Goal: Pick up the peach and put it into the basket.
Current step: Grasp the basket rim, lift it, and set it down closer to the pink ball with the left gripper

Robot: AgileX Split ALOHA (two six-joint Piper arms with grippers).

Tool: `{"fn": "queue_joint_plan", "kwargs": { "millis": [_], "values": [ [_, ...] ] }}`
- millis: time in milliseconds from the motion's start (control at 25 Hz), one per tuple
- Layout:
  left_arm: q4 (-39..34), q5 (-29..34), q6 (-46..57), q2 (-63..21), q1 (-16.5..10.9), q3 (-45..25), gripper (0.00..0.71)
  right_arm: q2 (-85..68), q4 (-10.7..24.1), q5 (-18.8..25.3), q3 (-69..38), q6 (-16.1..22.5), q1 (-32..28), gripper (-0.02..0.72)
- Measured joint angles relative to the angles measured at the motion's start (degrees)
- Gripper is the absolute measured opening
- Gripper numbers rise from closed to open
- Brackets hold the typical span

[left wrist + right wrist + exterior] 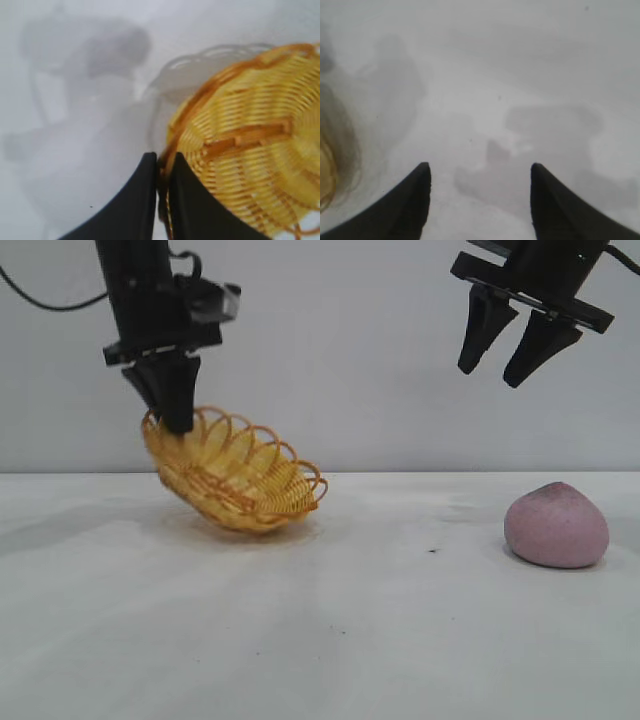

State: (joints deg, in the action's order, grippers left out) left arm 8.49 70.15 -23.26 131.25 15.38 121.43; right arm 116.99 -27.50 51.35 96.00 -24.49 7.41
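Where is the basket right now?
In the exterior view the basket is at the left, tilted, its rim pinched by the left gripper, lower edge on the table, far from the peach.

2 black arms, each ending in an end effector with tapered matte fingers; a thin black cable trails from the left arm.

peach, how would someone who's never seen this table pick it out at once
On the white table, look to the exterior view's right side, below the open right gripper hanging above. The peach lies there alone, a matte pink-mauve rounded lump; the only other object, the yellow woven basket, is tilted up in the left gripper at far left.
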Motion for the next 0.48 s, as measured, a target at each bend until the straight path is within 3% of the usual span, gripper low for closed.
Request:
{"fn": "queue_joint_plan", "kwargs": {
  "millis": [120, 240, 360, 480],
  "values": [
    [0.8, 0.1, 8.8, -2.4, -0.4, 0.4, 0.000, 0.0, 0.0, 0.0, 0.0, 0.0, 0.0, 0.413],
    [7.1, 0.3, 16.5, -4.2, -1.1, 0.4, 0.000, 0.0, 0.0, 0.0, 0.0, 0.0, 0.0, 0.413],
    [14.1, 0.3, 19.1, -4.5, -1.1, -0.8, 0.000, 0.0, 0.0, 0.1, 0.1, 0.0, 0.0, 0.413],
    [16.7, 0.2, 20.1, -4.6, -0.5, -6.6, 0.000, 0.0, 0.0, 0.1, 0.1, 0.0, 0.0, 0.413]
  ]
}}
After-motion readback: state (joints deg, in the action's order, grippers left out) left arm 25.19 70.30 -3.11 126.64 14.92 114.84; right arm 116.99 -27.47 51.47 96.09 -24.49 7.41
